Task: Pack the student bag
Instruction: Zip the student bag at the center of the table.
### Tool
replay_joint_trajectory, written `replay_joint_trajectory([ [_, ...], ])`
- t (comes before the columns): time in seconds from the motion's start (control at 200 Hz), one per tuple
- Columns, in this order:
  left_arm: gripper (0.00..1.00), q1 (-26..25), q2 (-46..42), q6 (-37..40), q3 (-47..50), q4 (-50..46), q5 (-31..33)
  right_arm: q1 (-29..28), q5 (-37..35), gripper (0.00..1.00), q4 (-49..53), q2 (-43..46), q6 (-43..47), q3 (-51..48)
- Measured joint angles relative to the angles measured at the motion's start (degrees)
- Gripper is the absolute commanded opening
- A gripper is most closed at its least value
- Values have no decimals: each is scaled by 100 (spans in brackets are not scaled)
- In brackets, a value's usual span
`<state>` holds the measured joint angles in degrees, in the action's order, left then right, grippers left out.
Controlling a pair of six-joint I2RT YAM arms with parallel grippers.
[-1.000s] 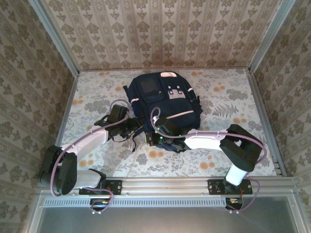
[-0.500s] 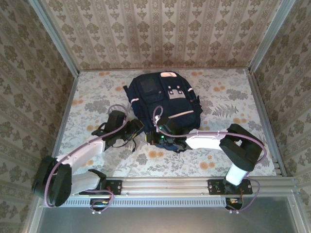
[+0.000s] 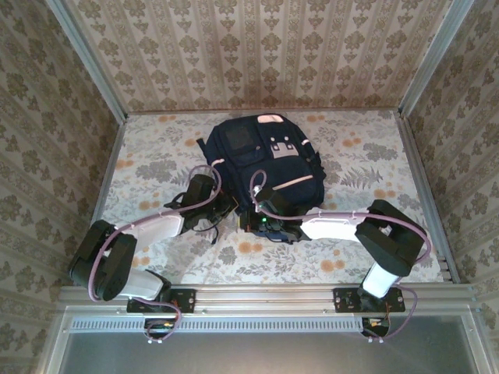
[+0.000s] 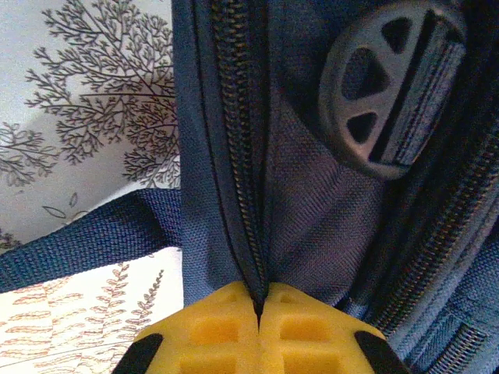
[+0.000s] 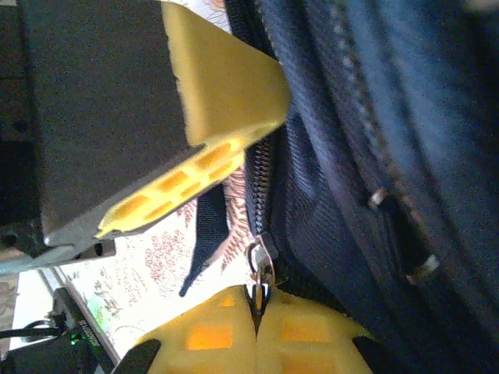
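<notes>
The navy student bag [image 3: 265, 156] lies flat in the middle of the flowered table, pink trim across its front. Both arms meet at its near left corner. My left gripper [image 3: 227, 205] [image 4: 258, 304] is shut, its yellow pads pinching the bag's fabric edge beside a closed zipper [image 4: 231, 148]. Close to its right, my right gripper [image 3: 248, 220] [image 5: 257, 300] is shut on the metal zipper pull [image 5: 261, 265] at the end of a zipper track. In the right wrist view a yellow finger [image 5: 226, 86] of the left gripper sits just above that zipper.
A loose navy strap [image 4: 93, 241] trails from the bag over the tablecloth [image 3: 156, 156]. A grey round plastic fitting [image 4: 386, 78] sits on the bag beside the zipper. Patterned walls enclose the table on three sides, and a metal rail [image 3: 265, 296] runs along the near edge.
My left arm has swung right, up against the bag's corner, and its jaws have closed on the fabric by the zipper. The right gripper has held its place, shut throughout.
</notes>
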<state>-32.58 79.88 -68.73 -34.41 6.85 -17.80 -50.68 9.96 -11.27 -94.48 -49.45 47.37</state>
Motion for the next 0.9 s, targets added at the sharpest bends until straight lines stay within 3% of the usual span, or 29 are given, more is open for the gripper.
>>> replay_joint_trajectory([
  [0.3, 0, 22, -20, 105, -168, -131, -42, -22, -540, 0, 1353, 1128, 17, -273],
  [0.55, 0, 367, -186, 168, -157, -278, 31, 79, -671, 0, 2260, 1757, 17, -498],
  [0.9, 0, 776, -566, 439, -157, -715, 72, 1191, -684, 0, 3106, 2518, 389, -826],
])
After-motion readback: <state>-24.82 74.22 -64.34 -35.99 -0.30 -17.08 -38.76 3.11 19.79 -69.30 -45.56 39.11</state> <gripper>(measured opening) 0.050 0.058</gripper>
